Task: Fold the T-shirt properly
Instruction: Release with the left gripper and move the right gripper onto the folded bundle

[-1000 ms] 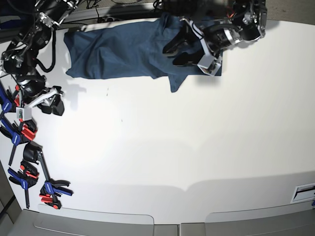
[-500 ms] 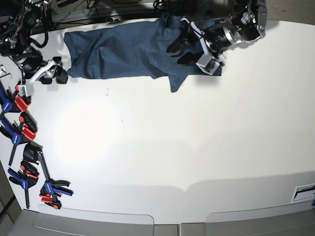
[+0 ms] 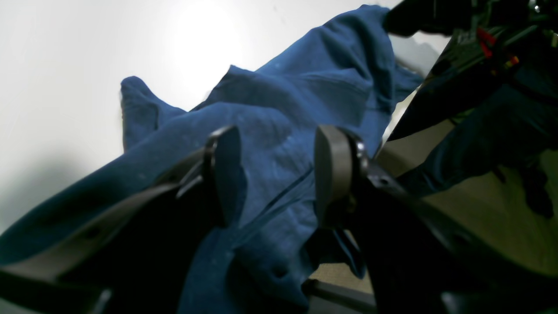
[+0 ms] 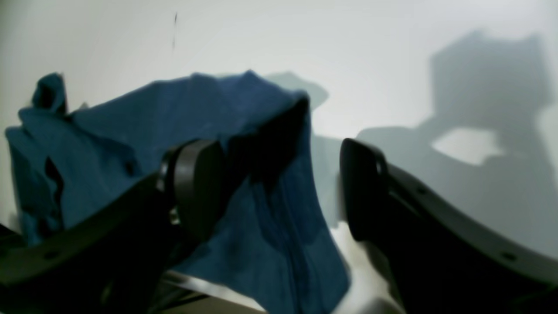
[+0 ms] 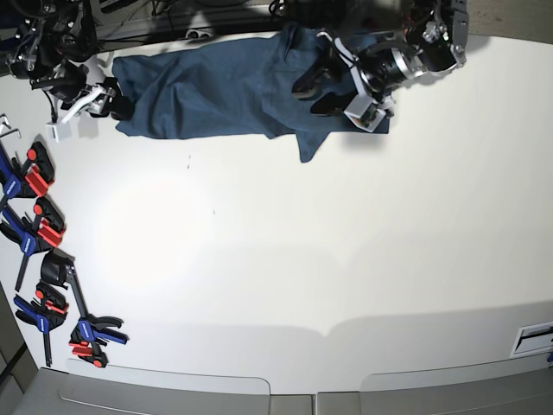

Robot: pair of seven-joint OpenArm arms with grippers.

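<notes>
We find the T-shirt (image 5: 216,91) lying bunched along the far edge of the white table (image 5: 346,259), partly hanging over it. The left gripper (image 3: 274,174) stands spread above the cloth, grasping nothing. The right gripper (image 4: 279,187) stands spread at the opposite end, one finger (image 4: 196,183) beside the fabric edge, nothing held. Risk: closing here may catch doubled layers or drag the shirt off the edge.

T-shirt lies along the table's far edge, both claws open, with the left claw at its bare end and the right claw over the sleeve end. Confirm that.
Sides are swapped. In the base view the right claw is at the T-shirt's bare end, and the left claw is over the sleeve end. Both are open.
</notes>
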